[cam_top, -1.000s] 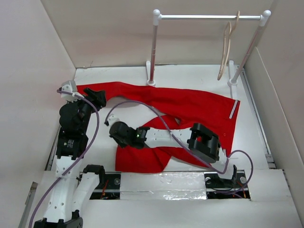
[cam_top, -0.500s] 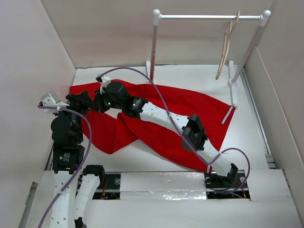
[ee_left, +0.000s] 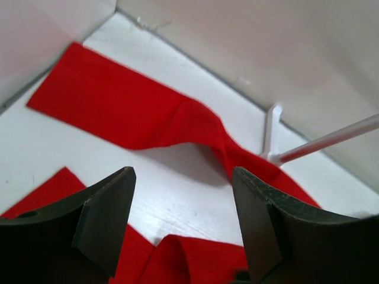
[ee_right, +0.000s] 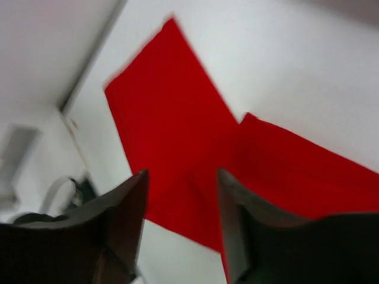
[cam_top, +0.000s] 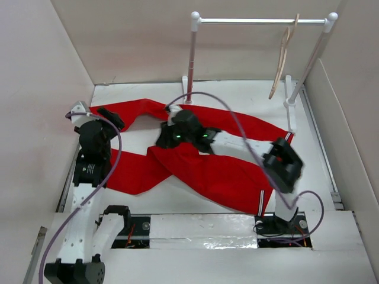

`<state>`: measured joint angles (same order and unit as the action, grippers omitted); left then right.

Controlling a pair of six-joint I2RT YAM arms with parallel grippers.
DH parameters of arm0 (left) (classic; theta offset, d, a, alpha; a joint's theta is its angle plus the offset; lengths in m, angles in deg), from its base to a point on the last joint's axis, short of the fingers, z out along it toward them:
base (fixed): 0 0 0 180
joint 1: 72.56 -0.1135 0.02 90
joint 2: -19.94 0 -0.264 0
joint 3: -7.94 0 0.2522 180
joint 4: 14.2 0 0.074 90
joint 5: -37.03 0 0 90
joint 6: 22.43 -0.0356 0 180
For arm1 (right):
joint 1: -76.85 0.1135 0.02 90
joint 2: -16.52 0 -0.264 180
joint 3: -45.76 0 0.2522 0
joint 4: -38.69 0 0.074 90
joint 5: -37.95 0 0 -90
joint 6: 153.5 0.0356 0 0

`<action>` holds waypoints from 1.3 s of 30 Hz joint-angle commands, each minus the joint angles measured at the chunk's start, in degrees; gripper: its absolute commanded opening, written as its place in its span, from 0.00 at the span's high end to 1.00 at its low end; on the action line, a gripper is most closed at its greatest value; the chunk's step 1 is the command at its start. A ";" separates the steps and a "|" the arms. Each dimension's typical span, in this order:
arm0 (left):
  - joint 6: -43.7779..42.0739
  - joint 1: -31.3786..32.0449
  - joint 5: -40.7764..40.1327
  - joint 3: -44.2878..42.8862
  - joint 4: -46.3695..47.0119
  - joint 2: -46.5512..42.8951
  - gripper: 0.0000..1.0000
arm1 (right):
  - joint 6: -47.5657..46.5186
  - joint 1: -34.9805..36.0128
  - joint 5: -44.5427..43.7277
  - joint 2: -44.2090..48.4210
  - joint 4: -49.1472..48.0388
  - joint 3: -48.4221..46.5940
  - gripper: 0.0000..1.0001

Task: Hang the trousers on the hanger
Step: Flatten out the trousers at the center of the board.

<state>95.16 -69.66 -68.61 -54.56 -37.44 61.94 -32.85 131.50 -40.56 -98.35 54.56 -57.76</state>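
The trousers [cam_top: 225, 171] are lying loosely folded on the desk [cam_top: 237, 97]; they are not hanging on the hanger [cam_top: 282, 59]. One leg is running from the far left corner, past the left foot of the rack [cam_top: 260, 21], toward the right edge. The remaining cloth is folding back across the middle and reaching toward the near left. A white stripe trim is showing at the right end. The hanger is hanging by its hook from the rack's bar, near the right post, well apart from the trousers.

The left tool [cam_top: 110, 118] is sitting at the far left end of the trousers. Its wrist view is showing the fingers [ee_left: 106, 213] spread, with nothing between them and bare desk and red cloth beyond.

The right tool [cam_top: 167, 137] is reaching over the middle of the trousers. Its wrist view is blurring, but the fingers [ee_right: 124, 219] are standing spread and gripping nothing, with red cloth beyond them. Whether either tool is touching the cloth cannot be told.
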 commanded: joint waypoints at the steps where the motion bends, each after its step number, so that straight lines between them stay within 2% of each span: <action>1: 2.37 0.09 1.49 -1.89 -2.81 5.53 0.36 | -1.64 -3.06 -5.92 19.21 -12.12 14.74 0.78; 2: 4.12 0.09 0.97 -2.77 -3.96 9.47 0.37 | -1.91 -3.06 -7.78 22.90 -12.13 19.05 0.88; 3: 4.92 0.09 -0.43 -3.21 -4.93 11.33 0.38 | -1.91 -3.06 -9.71 30.51 -11.52 27.10 0.98; 6: 7.47 0.09 -1.76 -4.09 -7.22 18.10 0.39 | -0.52 -4.29 -20.25 42.58 -6.01 37.69 1.00; 7: 7.82 0.09 -2.46 -4.27 -8.01 21.16 0.39 | 1.49 -5.25 -24.10 50.54 -4.50 43.99 1.00; 9: 9.13 0.09 -2.90 -4.79 -8.89 23.99 0.39 | 3.09 -10.41 -25.28 58.05 -2.29 50.00 1.00; 10: 9.67 0.09 -3.86 -4.80 -9.50 26.18 0.38 | 4.57 -12.53 -25.28 64.79 -0.20 52.64 0.99; 11: 9.85 0.09 -3.96 -4.53 -9.34 27.16 0.38 | 5.37 -14.55 -25.37 67.64 0.87 56.75 0.97; 12: 10.20 0.09 -4.05 -4.44 -9.33 28.13 0.38 | 5.82 -18.58 -24.94 70.28 2.18 58.62 0.96; 15: 10.99 -1.92 -5.10 -4.27 -10.91 32.70 0.38 | 5.91 -24.31 -22.04 77.24 5.96 62.24 0.90; 16: 11.51 -2.54 -4.76 -4.09 -11.52 34.80 0.38 | 5.13 -27.55 -20.03 78.30 6.67 62.77 0.81; 17: 11.69 -3.15 -4.58 -3.57 -11.62 35.78 0.38 | 4.86 -28.97 -19.05 79.96 7.72 63.64 0.76; 18: 11.87 -4.38 -5.10 -3.48 -11.71 36.74 0.38 | 4.51 -30.21 -18.52 80.59 8.26 64.09 0.71; 19: 12.74 -5.09 -5.45 -3.48 -12.40 38.67 0.38 | 4.59 -32.48 -18.69 81.03 8.78 64.70 0.56; 23: 13.62 -7.64 -6.33 -3.91 -13.11 42.98 0.38 | 6.87 -38.19 -17.56 82.70 9.94 67.43 0.30; 26: 14.15 -7.64 -7.91 -4.70 -13.55 45.88 0.37 | 8.89 -42.50 -16.93 83.14 10.02 68.74 0.26; 28: 14.94 -7.64 -7.92 -4.80 -12.94 47.90 0.38 | 9.77 -44.71 -19.82 82.44 8.70 70.50 0.17; 31: 17.84 -7.64 -5.90 -4.45 -11.54 50.02 0.41 | 11.35 -49.81 -19.31 80.25 7.65 70.86 0.16; 34: 20.73 -6.95 -6.33 -1.90 -7.94 50.73 0.49 | 11.62 -55.24 -19.57 76.21 5.80 71.65 0.17; 36: 22.15 -6.42 -7.12 0.12 -6.53 50.55 0.59 | 11.01 -58.42 -17.99 73.31 5.80 70.25 0.17; 37: 24.24 -5.80 -8.08 0.82 -6.26 50.38 0.68 | 10.83 -61.13 -18.08 71.56 4.58 69.90 0.17; 39: 26.19 -4.75 -8.27 1.62 -5.47 49.07 0.70 | 11.09 -63.26 -17.99 69.70 2.13 69.81 0.18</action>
<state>115.47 -75.96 -76.82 -55.67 -44.98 112.03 -22.47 71.29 -58.68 -26.99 62.88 13.21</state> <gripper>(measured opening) 0.311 0.828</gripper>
